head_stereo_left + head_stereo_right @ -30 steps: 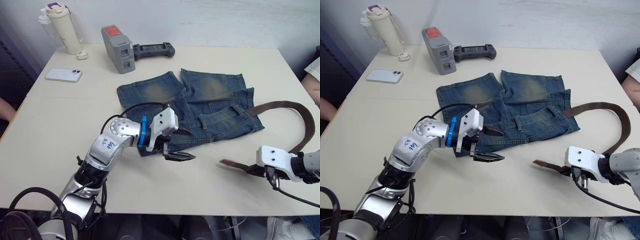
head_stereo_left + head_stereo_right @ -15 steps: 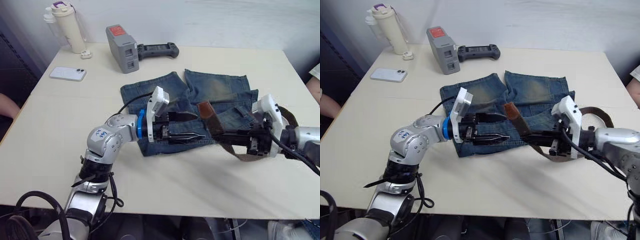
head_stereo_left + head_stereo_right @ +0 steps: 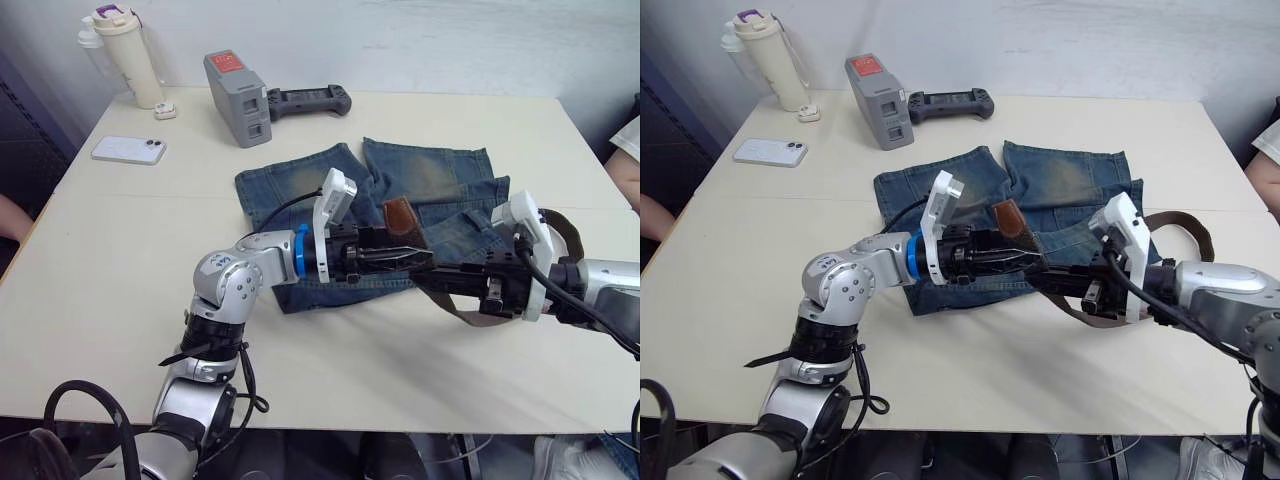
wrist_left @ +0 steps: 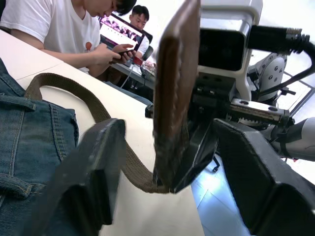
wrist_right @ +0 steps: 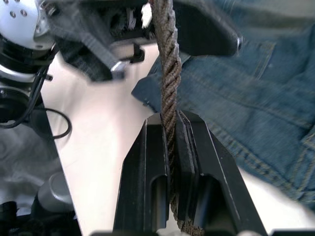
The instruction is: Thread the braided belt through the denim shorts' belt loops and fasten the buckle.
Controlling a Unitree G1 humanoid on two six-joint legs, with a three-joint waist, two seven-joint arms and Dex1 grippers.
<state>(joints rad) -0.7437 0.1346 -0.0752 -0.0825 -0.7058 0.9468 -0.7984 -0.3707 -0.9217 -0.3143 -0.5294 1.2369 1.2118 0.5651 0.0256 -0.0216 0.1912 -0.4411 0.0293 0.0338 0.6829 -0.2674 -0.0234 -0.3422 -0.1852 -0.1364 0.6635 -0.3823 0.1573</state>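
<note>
Long brown woven braided belt: dark leather tip raised over the faded blue denim shorts on the cream table, tip standing between the left gripper fingers, which are spread either side without touching. Right gripper pinches the belt's braid edge-on just behind the tip; the rest trails back toward the robot's right. Belt axis runs gripper to gripper. Left is nearer the tip. Buckle probably hidden behind the right arm.

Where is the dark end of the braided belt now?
In the left eye view, the belt's dark end stands over the denim shorts, between the open left tool and right tool.
</note>
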